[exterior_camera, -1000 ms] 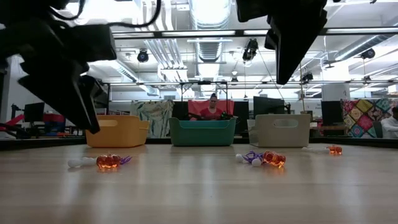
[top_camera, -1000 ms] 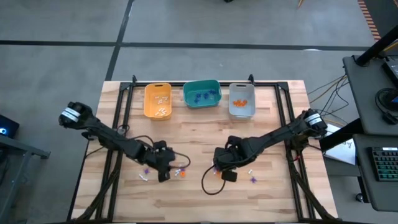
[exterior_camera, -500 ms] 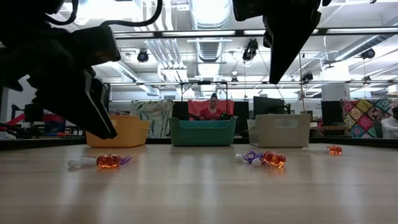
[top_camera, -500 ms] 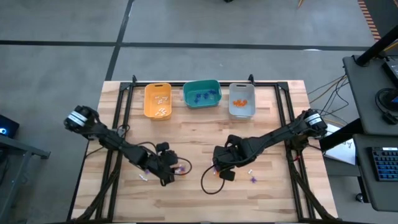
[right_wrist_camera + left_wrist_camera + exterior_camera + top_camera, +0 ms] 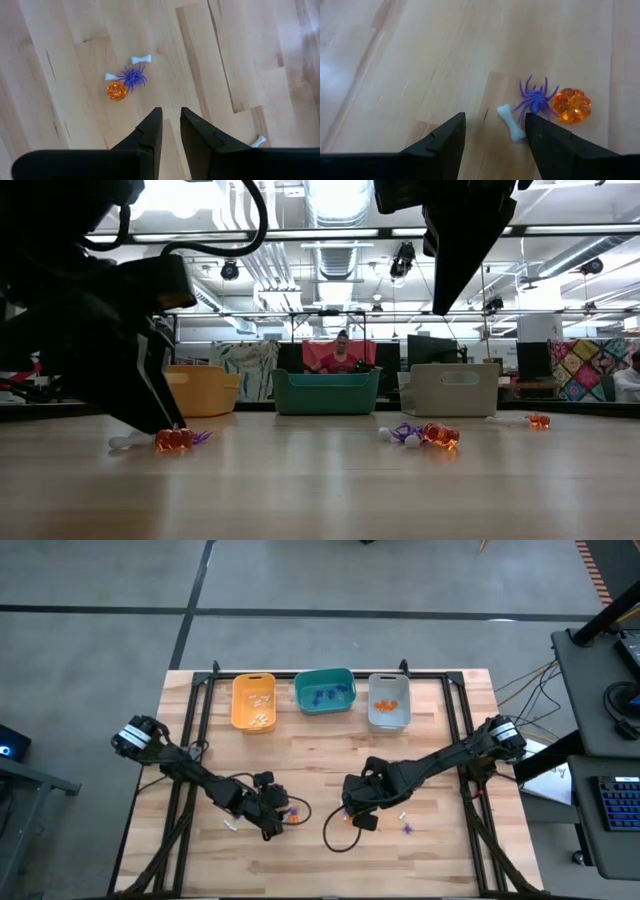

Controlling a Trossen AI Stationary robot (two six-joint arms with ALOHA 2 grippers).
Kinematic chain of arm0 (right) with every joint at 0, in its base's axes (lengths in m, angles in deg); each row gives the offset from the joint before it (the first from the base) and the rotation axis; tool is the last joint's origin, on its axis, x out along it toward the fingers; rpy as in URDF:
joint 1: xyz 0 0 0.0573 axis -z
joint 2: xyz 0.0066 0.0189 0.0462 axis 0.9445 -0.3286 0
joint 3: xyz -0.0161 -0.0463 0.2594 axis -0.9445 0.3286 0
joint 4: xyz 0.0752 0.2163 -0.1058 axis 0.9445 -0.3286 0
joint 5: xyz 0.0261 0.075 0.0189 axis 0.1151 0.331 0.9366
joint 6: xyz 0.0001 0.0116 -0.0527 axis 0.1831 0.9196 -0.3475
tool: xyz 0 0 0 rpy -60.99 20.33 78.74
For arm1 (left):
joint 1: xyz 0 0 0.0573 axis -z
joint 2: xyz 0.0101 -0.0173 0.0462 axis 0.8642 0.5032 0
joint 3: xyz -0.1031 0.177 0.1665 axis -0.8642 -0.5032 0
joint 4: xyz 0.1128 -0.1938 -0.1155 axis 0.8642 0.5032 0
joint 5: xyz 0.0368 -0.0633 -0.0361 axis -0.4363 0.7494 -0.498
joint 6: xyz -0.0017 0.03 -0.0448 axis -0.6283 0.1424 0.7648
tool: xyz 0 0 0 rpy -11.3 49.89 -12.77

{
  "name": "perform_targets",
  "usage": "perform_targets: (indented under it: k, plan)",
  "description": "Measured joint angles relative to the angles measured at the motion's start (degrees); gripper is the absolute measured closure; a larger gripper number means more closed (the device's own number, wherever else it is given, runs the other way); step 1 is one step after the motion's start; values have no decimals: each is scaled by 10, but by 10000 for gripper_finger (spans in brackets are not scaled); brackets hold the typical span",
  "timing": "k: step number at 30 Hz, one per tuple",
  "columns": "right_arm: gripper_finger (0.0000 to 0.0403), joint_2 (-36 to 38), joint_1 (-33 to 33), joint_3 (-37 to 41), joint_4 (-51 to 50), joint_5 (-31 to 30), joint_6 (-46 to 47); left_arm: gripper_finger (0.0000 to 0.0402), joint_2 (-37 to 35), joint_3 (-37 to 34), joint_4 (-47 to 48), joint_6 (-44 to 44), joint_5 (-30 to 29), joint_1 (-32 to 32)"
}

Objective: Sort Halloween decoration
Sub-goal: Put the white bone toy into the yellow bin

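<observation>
High view: three bins stood along the upper centre of the table: a yellow bin (image 5: 253, 701) holding white pieces, a teal bin (image 5: 324, 691) holding purple-blue pieces, and a grey bin (image 5: 389, 700) holding orange pieces. The left gripper (image 5: 272, 820) sat low at lower centre-left, beside loose trinkets. The right gripper (image 5: 362, 815) waited at lower centre.

Low view: an orange pumpkin (image 5: 173, 439) lay at lower left, right at the tip of the dark left arm, with a second trinket cluster (image 5: 420, 434) right of centre.

Left wrist view: the fingers (image 5: 447, 145) were partly open and empty. A white bone (image 5: 511, 122) lay at lower centre-right, just beside one finger, touching a purple spider (image 5: 536, 97), with the pumpkin against the spider.

Right wrist view: the fingers (image 5: 150, 137) stood narrow with a slim gap, empty, above a cluster of two bones, a spider and an orange ball (image 5: 116, 91) at upper left.

Procedure, as judged: to pick the bone alone, centre it between the fingers and descend square to the table, so the spider is not dragged along. The yellow bin looks the proper destination.
</observation>
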Motion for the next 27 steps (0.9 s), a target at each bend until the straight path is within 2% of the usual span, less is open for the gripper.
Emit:
perform_targets:
  k: [6, 9, 27]
  plan:
    - [344, 0, 0, 0, 0, 0, 0, 215, -1, 1, 14, 1, -1, 0]
    - [344, 0, 0, 0, 0, 0, 0, 229, 0, 1, 21, 3, -2, 0]
    - [344, 0, 0, 0, 0, -28, 0, 394, 0, 1, 22, -5, -2, 0]
